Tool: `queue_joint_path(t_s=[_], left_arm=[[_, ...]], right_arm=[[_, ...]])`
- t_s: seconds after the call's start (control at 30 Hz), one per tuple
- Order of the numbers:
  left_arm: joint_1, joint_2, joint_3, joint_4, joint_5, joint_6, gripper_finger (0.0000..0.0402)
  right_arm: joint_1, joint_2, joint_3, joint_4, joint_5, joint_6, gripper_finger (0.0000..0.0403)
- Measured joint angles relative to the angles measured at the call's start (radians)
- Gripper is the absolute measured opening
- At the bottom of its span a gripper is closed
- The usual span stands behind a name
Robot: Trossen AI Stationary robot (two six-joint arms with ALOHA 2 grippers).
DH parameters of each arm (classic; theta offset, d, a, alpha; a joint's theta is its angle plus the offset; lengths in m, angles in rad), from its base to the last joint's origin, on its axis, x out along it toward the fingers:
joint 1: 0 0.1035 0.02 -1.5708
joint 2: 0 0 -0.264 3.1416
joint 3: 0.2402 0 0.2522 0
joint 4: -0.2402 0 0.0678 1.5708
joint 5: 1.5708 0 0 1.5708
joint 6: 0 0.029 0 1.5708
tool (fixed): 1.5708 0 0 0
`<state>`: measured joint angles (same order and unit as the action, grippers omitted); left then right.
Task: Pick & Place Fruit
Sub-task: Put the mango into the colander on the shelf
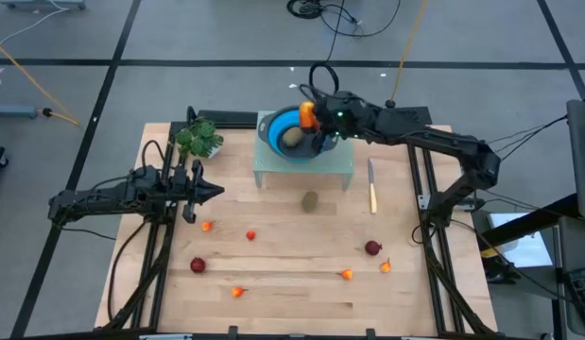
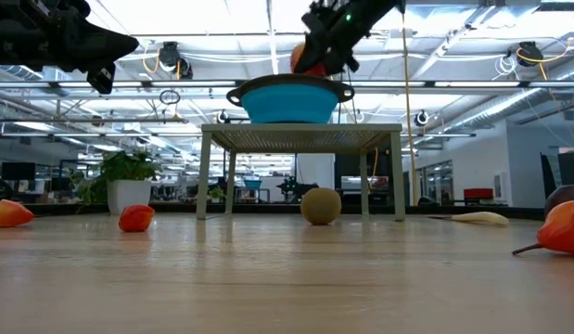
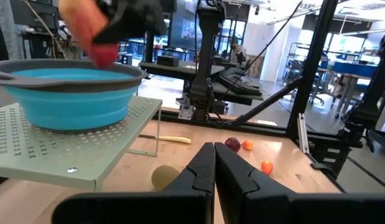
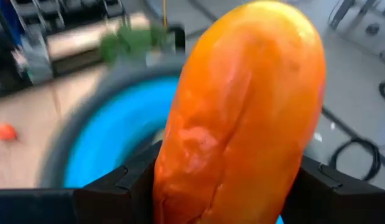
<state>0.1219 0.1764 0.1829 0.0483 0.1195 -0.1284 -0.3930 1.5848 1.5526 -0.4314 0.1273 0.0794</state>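
Right gripper (image 1: pixel 311 115) is clamped on the long orange-red fruit (image 4: pixel 242 112), long axis roughly upright between the fingers, hanging over the blue bowl (image 1: pixel 273 132) on the small stand (image 1: pixel 301 175); release room is straight down, probably just inside the far rim beside the kiwi (image 1: pixel 291 138) already in there. Left gripper (image 1: pixel 212 192) waits closed, well apart, nearer the small table fruits (image 1: pixel 207 226).
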Motion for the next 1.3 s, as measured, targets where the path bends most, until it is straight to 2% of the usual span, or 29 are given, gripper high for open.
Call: queue_joint_path(t_s=[0.3, 1.3], left_arm=[[0.000, 0.000, 0.000, 0.000, 0.000, -0.005, 0.0008], [0.000, 0.000, 0.000, 0.000, 0.002, 0.009, 0.0008]], right_arm=[[-0.021, 0.091, 0.001, 0.042, -0.052, -0.013, 0.0237], [-0.026, 0.094, 0.000, 0.037, -0.054, 0.033, 0.0238]])
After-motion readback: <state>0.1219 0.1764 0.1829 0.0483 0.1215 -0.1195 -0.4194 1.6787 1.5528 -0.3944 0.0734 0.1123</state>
